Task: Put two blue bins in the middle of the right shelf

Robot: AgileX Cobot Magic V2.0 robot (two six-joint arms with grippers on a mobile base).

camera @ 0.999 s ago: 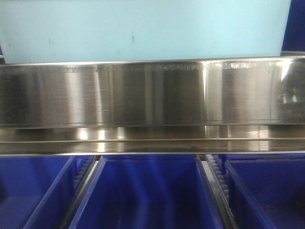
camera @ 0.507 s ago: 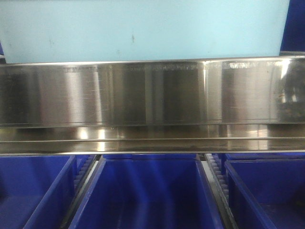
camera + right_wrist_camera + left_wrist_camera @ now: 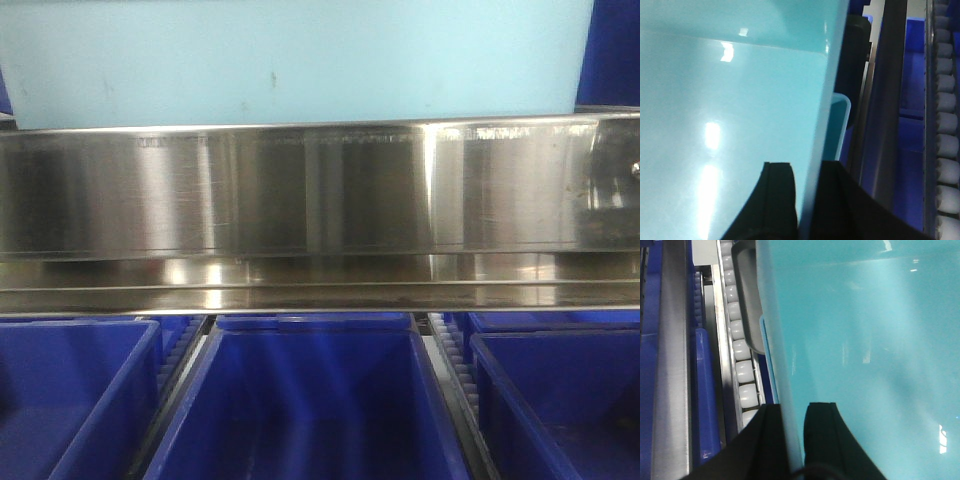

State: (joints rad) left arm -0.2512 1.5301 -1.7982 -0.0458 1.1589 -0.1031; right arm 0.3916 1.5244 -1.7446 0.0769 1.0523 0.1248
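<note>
A light blue bin [image 3: 290,60] fills the top of the front view, above and behind the wide front rail of the right shelf [image 3: 300,190]. My left gripper [image 3: 795,407] is shut on this bin's left wall [image 3: 865,340], one finger on each side. My right gripper [image 3: 807,165] is shut the same way on its right wall [image 3: 730,100]. Whether the bin's base rests on the shelf is hidden by the rail.
Dark blue bins [image 3: 310,400] [image 3: 70,390] [image 3: 570,400] sit side by side in the tier below the rail, parted by white roller tracks [image 3: 452,350]. Rollers [image 3: 742,370] and steel rails run close beside the held bin on both sides [image 3: 945,100].
The light blue bin's right edge has drawn in leftward, uncovering more dark blue at the top right. The lower bins and rail have shifted slightly upward in the frame.
</note>
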